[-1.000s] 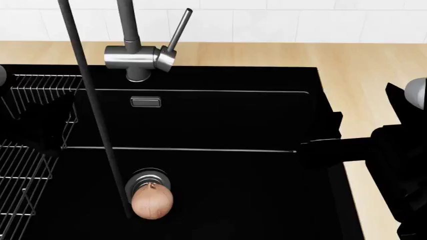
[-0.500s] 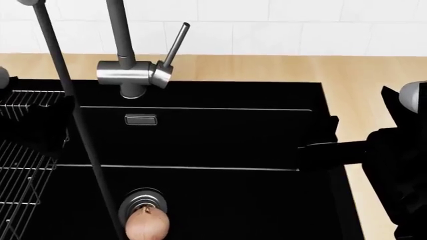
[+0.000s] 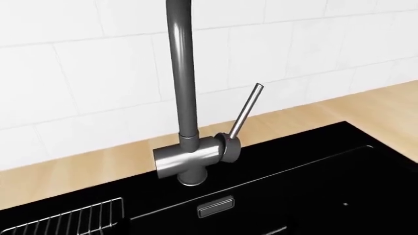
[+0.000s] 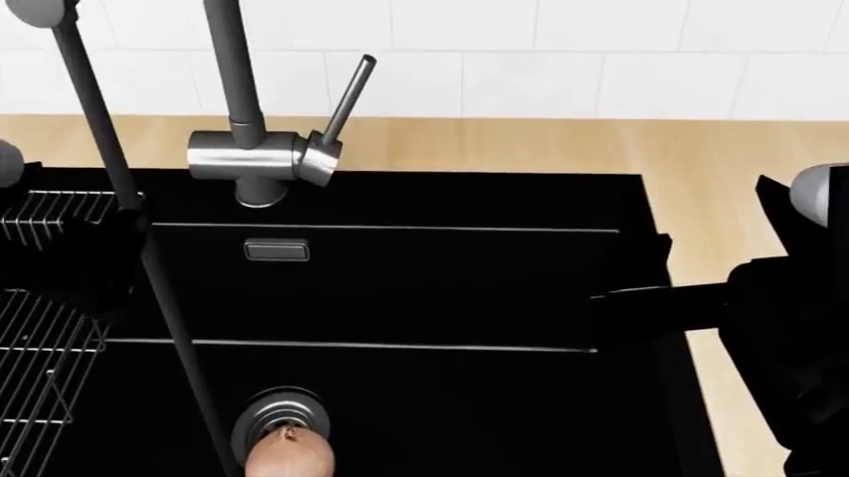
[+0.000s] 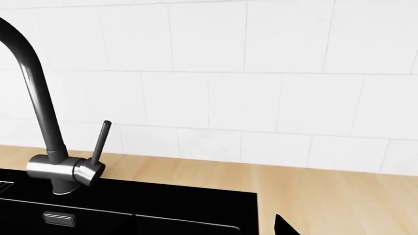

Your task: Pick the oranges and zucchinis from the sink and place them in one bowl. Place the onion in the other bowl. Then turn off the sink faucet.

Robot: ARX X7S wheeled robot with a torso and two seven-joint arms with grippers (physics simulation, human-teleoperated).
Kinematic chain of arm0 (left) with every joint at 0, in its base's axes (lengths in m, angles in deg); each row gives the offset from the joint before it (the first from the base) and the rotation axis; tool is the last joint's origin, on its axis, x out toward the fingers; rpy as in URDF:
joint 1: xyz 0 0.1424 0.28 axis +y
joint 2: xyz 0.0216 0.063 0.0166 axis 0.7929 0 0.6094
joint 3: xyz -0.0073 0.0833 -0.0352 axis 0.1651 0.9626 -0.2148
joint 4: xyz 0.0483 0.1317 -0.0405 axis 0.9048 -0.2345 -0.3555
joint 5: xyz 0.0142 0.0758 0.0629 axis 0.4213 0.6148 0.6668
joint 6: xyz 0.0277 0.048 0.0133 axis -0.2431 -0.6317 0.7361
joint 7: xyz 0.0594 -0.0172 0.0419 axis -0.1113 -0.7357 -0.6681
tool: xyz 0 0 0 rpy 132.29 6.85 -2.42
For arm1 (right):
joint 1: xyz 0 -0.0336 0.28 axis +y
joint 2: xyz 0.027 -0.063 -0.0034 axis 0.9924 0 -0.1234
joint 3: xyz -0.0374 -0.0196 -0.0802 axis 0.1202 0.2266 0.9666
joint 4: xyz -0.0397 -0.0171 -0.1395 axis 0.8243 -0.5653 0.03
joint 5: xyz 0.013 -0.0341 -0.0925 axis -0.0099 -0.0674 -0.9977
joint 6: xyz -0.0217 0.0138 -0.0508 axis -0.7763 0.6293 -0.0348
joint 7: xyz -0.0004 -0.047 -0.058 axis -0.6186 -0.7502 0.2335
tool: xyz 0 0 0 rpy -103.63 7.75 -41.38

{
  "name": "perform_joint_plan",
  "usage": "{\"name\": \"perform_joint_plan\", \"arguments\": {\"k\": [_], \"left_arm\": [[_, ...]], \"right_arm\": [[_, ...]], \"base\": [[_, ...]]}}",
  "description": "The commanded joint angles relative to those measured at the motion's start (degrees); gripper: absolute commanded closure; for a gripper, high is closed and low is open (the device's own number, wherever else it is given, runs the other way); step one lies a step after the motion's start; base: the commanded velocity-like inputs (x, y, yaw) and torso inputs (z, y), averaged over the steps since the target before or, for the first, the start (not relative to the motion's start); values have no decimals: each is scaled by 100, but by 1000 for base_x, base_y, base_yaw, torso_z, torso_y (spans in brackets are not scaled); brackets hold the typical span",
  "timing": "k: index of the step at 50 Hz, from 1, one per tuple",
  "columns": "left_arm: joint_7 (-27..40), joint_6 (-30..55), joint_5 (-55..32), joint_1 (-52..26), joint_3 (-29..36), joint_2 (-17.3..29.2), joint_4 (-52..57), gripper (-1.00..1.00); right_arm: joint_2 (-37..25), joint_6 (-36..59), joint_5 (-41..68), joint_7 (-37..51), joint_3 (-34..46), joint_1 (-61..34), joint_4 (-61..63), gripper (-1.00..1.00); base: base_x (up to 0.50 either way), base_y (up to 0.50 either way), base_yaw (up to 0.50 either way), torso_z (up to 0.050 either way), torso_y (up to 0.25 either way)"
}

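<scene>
Black sink (image 4: 398, 288) fills most of the head view, faucet (image 4: 258, 154) on its back rim by the wood counter (image 4: 558, 149) and white tile wall (image 5: 261, 73). Faucet lever (image 4: 348, 94) tilts up toward the wall. Onion (image 4: 289, 459) sits on the drain (image 4: 272, 415), cut off by the picture edge. Wire rack (image 4: 40, 328) lies at the sink's left side. Dark line (image 4: 133, 229) crosses in front of the basin. Right arm (image 4: 782, 328) hangs over the sink's right rim, probably gripper forward; fingers unreadable. Left gripper at the left edge, over the wire rack. Basin middle open.
</scene>
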Motion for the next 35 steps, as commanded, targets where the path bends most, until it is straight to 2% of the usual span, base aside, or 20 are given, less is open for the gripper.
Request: {"name": "perform_joint_plan", "arguments": {"k": [1, 7, 13, 20, 35], "left_arm": [[-188, -43, -34, -17, -51, -47, 87, -100], [-476, 387, -142, -467, 217, -460, -40, -100], [-162, 1168, -717, -842, 582, -1203, -729, -100], [259, 1710, -1030, -1076, 861, -1647, -1354, -100], [50, 2419, -1194, -1462, 1426, -2502, -2661, -100]], "right_arm": [[10, 60, 11, -15, -4, -66, -46, -100], [14, 81, 16, -27, 35, -36, -76, -100], [14, 79, 14, -29, 42, -2, -130, -100], [-25, 81, 49, -36, 26, 97, -102, -100], [-17, -103, -7, -157, -20, 422, -101, -100]], "base": [[0, 0, 0, 0, 0], [0, 0, 0, 0, 0], [0, 0, 0, 0, 0], [0, 0, 0, 0, 0], [0, 0, 0, 0, 0]]}}
